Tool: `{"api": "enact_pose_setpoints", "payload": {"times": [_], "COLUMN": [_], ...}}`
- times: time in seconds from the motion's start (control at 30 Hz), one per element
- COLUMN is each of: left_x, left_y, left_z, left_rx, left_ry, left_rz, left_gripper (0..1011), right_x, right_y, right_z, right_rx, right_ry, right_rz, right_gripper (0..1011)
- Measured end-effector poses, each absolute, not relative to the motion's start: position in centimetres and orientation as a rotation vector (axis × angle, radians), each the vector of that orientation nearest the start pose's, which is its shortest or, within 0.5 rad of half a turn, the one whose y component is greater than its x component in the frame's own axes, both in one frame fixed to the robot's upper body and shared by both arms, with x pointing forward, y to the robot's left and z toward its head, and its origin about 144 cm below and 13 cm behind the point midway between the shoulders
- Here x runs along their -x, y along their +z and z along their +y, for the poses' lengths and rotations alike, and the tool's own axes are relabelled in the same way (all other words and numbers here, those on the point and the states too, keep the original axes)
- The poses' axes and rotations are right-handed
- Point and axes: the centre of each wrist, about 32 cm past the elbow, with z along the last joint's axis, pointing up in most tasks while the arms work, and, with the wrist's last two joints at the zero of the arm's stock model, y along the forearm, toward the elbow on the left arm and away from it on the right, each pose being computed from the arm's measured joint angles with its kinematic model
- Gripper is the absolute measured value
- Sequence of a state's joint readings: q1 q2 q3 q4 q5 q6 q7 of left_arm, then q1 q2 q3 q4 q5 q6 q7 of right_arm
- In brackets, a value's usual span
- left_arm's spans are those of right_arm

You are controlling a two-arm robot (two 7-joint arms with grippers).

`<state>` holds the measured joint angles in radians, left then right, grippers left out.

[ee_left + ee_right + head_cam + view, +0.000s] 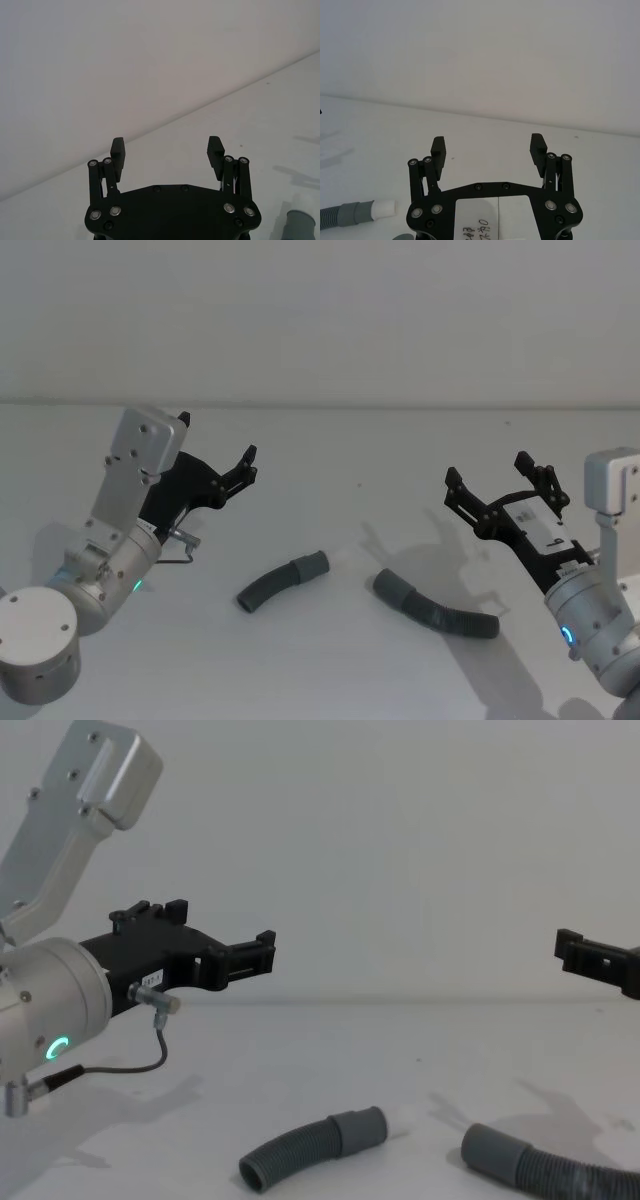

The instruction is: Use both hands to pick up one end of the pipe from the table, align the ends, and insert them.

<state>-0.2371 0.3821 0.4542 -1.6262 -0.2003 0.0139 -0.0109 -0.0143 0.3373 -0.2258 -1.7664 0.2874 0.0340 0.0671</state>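
**Pipe on the table, both grippers up and empty**

Pipe [283, 581] shows as two separate curved pieces lying flat on the table [330, 680], nothing touching either.

- Left gripper [166, 145]: jaws spread wide, nothing between them, held up off the table. The left piece [300, 1152] lies lower than these jaws and ahead of them, toward the other gripper.
- Right gripper [488, 143]: jaws also wide and empty, held up off the table. The right piece [440, 608] lies below these jaws, a little toward the left gripper.
- The smooth cuffed ends point at each other in the space between the two sets of jaws, near but apart.
- In the right wrist view one cuff [356, 213] carries a white tip [384, 208]. It sits lower than that gripper's jaws and outside their gap.
- In the left wrist view a plain grey cuff [300, 226] sits low, beyond one jaw. Cannot tell which piece it belongs to.

Step, as judged: the reach, before any grasp. No pick-up is done yet, and no aligning or inserting.

Next move likely calls for:
- Each gripper comes down over its own piece.
- Jaws go across the hose just behind the cuff, then close.
- Gripping near the cuff matters, because the ribbed part looks bendy and the end could droop.
- After that: lift, line the white tip up with the plain mouth, and push them together.
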Motion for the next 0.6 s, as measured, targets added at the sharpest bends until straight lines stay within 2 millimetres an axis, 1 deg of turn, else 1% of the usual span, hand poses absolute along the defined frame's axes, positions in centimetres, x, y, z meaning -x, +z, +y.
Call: {"api": "enact_pose_setpoints", "payload": {"times": [0.33, 0.6], "left_x": [-49.5, -50.1], "left_y": [120.8, 121.9], "left_z": [19.7, 19.5], "left_rx": [-0.064, -0.099], "left_ry": [1.106, 1.023], "left_rz": [-0.273, -0.266], "left_gripper": [1001, 1001], "right_x": [-45.0, -45.9], "right_y": [119.1, 119.7], "right_z": [-24.3, -25.6], "right_rx": [-0.009, 0.035], "right_ry": [-1.195, -1.108], "right_rz": [-0.072, -0.053], "right_gripper": [1002, 1001]}}
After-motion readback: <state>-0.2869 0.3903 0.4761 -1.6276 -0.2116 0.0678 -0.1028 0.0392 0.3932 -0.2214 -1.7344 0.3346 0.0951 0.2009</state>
